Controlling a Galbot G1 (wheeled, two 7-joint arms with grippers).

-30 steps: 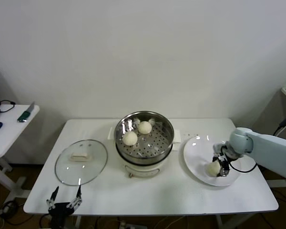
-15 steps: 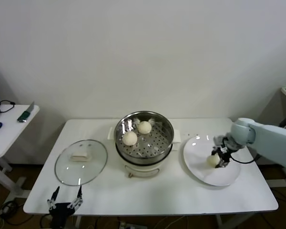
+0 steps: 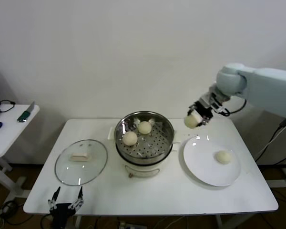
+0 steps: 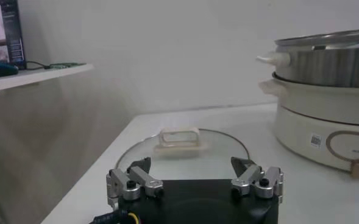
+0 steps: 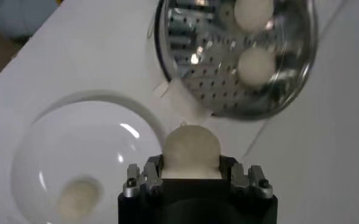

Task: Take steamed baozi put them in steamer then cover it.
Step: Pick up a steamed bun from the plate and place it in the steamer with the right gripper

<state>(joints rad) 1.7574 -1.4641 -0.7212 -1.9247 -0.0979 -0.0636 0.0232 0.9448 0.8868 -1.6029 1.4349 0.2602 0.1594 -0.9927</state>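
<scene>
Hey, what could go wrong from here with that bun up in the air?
1. The right end effector holds a baozi high above the table, between plate and steamer; a slip would probably drop it outside both.
2. Two baozi already sit in the steamer's far-left part; releasing there might stack or squash them.
3. The grip may dent the soft dough.

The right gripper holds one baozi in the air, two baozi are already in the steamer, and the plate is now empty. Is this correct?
Not quite: the plate is not empty; one baozi lies on it, as the head view shows. The rest holds: the right gripper holds a bun in the air, and two buns sit in the steamer.
</scene>
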